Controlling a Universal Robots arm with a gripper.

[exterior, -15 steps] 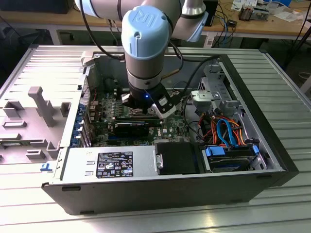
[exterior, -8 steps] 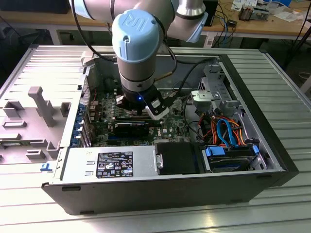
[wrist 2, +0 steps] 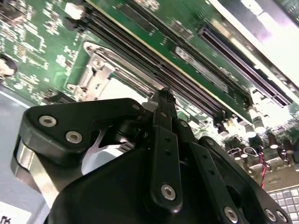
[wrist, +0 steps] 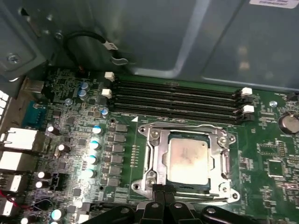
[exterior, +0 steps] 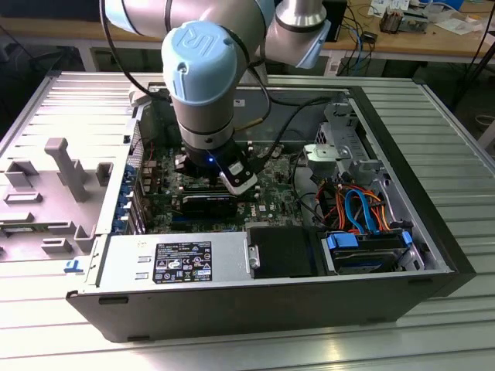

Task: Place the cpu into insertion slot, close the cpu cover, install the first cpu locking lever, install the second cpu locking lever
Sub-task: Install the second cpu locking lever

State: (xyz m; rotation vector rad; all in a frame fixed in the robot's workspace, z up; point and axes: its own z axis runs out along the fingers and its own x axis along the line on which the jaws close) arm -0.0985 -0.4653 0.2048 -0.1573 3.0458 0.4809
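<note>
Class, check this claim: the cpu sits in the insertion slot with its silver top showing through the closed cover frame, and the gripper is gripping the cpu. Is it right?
One error: the gripper is not gripping the cpu. In the first wrist view it sits at the edge of the cpu cover, off the chip. The cpu does lie in the insertion slot, showing through the closed frame.

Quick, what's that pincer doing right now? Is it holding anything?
Pincer: fingers together, shut, holding nothing that I can see; its tip is at the edge of the cpu cover, which lies over the cpu.
</note>
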